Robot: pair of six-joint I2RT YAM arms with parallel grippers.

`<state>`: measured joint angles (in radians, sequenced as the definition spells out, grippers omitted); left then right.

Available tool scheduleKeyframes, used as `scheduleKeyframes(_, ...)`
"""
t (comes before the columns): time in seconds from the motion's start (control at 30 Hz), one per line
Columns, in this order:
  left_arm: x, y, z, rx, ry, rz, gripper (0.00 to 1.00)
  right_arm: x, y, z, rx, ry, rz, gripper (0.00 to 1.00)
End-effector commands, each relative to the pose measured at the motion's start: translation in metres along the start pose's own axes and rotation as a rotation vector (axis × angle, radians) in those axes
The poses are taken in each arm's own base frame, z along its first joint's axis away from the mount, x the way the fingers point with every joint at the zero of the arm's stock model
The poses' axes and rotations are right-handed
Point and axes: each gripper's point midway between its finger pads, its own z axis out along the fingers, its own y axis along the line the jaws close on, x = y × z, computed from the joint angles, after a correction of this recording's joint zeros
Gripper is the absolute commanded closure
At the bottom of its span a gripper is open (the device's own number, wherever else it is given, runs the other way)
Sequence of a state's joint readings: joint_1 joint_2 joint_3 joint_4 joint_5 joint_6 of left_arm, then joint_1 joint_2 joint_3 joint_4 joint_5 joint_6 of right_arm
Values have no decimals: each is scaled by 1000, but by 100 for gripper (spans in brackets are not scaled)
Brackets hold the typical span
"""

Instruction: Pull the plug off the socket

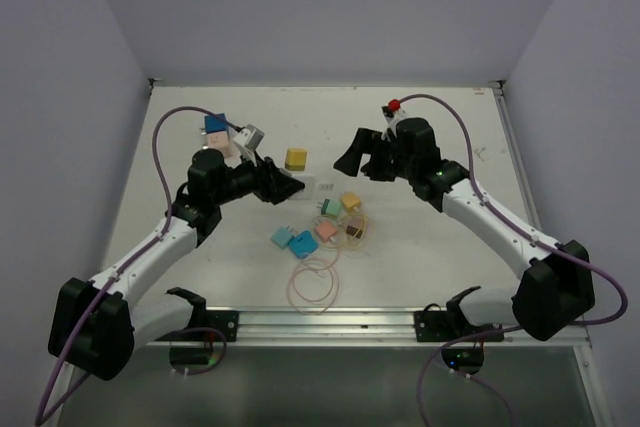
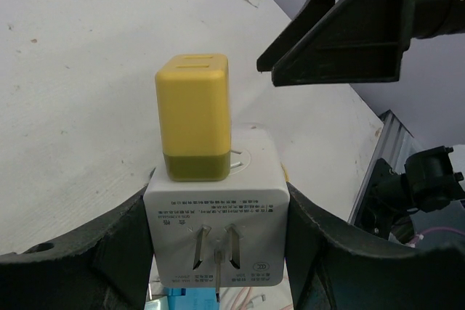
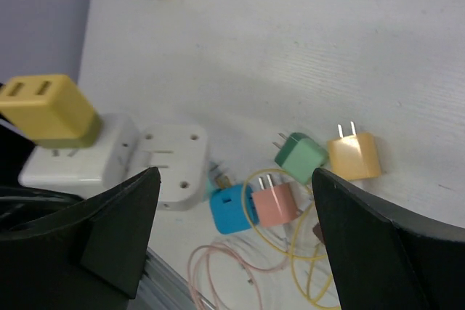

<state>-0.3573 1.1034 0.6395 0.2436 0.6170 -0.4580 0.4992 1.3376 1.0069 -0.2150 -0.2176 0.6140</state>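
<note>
At my left wrist, my left pincer (image 2: 218,192) clamps the white socket (image 2: 215,215) between both fingers. The socket's label carries rows of small print too fine to read, above 3 prongs. The yellow plug (image 2: 194,117) stands seated on its upper face. At my right wrist, my right pincer (image 3: 234,179) gapes wide, holding nothing, with plug and socket off to the left and 2 slots showing on the plug's end. From above, both arms reach inward over the table (image 1: 300,117), pincers facing each other, close but apart.

The socket (image 2: 247,212) hides the prongs of the plug (image 2: 193,117).
</note>
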Motion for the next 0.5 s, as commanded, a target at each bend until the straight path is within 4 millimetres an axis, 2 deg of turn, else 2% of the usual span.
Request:
scheduleKeyframes(0.0,-12,-21,5,75,-39,90,100,-34,58,-22,-170,-89,23,10)
scheduleKeyframes(0.13,-10,-26,11,80,-35,91,100,-42,91,-27,-262,-123,27,8)
scheduleKeyframes(0.23,-9,-30,14,78,-40,91,100,-41,104,-26,-288,-128,33,7)
scheduleKeyframes(0.47,-11,-40,24,83,-45,102,100,-29,118,-12,-294,-106,42,9)
